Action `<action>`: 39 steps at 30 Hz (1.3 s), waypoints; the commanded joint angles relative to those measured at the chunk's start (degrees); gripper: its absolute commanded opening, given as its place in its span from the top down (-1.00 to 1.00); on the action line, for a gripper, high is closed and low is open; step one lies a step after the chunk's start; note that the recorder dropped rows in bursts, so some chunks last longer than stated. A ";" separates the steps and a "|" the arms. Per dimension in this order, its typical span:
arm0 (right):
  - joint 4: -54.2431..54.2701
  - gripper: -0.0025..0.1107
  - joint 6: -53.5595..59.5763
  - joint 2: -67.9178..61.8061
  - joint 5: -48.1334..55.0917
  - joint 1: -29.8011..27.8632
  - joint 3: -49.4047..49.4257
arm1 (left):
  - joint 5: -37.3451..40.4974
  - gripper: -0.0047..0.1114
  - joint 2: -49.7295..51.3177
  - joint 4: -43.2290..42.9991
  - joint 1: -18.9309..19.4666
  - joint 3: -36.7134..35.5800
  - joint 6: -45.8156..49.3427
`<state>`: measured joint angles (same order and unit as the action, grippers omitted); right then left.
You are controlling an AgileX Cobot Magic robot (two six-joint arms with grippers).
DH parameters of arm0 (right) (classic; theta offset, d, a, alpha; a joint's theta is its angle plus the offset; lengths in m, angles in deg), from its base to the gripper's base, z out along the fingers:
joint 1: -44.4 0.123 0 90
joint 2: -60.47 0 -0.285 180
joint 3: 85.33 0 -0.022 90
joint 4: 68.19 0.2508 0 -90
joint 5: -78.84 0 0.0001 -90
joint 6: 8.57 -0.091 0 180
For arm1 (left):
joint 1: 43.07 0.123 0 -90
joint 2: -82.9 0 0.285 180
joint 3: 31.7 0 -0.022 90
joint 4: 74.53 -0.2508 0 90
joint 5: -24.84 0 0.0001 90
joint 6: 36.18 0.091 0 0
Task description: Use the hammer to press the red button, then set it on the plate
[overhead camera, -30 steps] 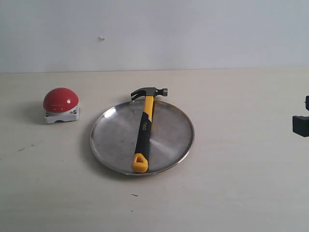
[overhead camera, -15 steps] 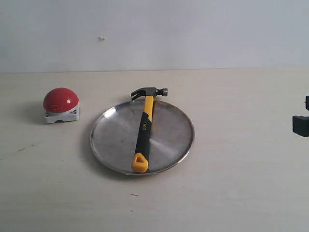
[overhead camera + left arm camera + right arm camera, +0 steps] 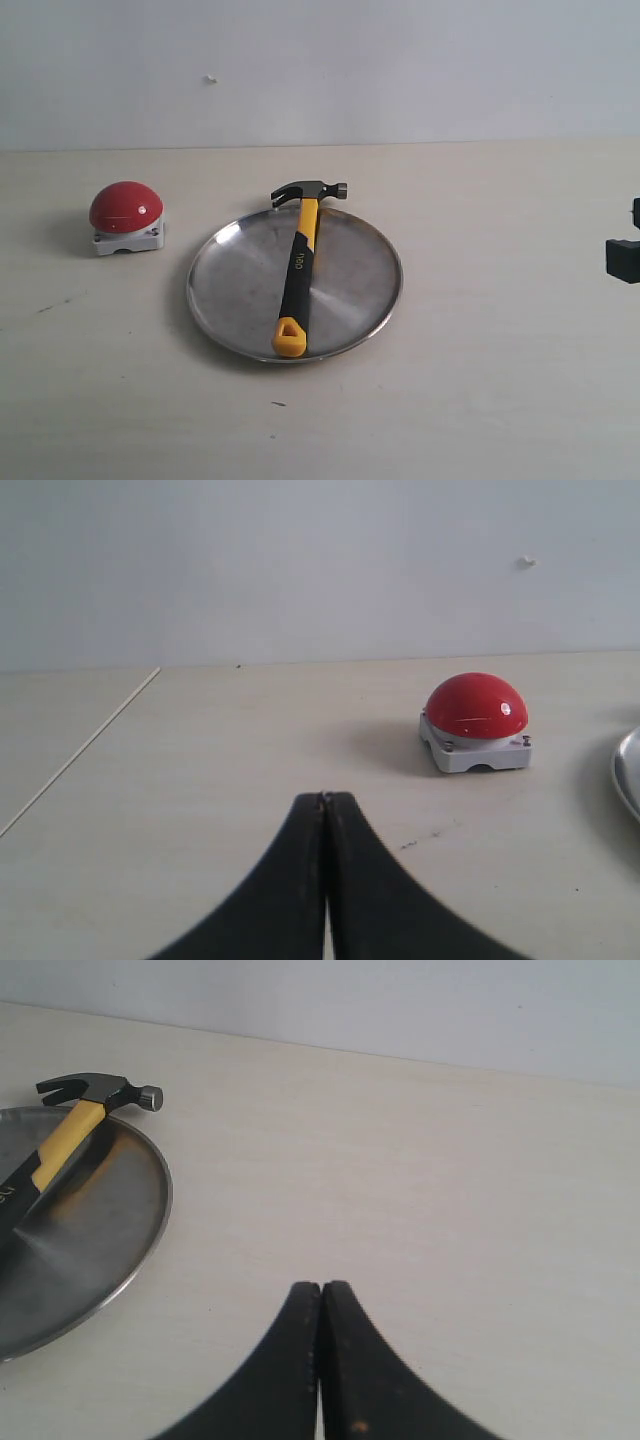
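Observation:
The hammer (image 3: 298, 265) lies across the silver plate (image 3: 355, 275), its dark head over the far rim and its yellow butt at the near rim. To the plate's left stands the red button (image 3: 125, 207) on its white-grey base. My left gripper (image 3: 324, 798) is shut and empty, well short of the red button (image 3: 476, 706); it does not show in the exterior view. My right gripper (image 3: 321, 1286) is shut and empty too, off to the side of the plate (image 3: 120, 1230) and the hammer (image 3: 75, 1125). A black part of the right arm (image 3: 623, 258) sits at the right edge.
A pale wooden tabletop (image 3: 500, 380) runs back to a plain white wall (image 3: 400, 60). A thin seam (image 3: 80, 750) crosses the table in the left wrist view. Small dark specks (image 3: 277, 404) mark the surface near the plate's front.

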<state>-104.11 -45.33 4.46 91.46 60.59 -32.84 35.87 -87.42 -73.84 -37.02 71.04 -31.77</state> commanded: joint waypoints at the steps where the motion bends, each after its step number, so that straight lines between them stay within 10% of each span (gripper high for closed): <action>1: -0.14 0.96 0.09 0.39 -0.41 -0.18 0.28 | 0.04 0.92 -0.30 0.03 0.24 0.04 -0.05; 28: 0.41 0.96 -4.89 45.60 1.14 -7.55 3.57 | 0.04 0.92 -0.30 0.03 0.24 0.04 -0.05; 39: 26.46 0.96 19.03 45.71 -5.92 -14.80 18.79 | 0.04 0.92 -0.30 0.03 0.24 0.04 -0.05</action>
<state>-80.17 -28.93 49.74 87.22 49.01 -16.19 35.87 -87.42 -73.84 -37.02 71.04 -31.77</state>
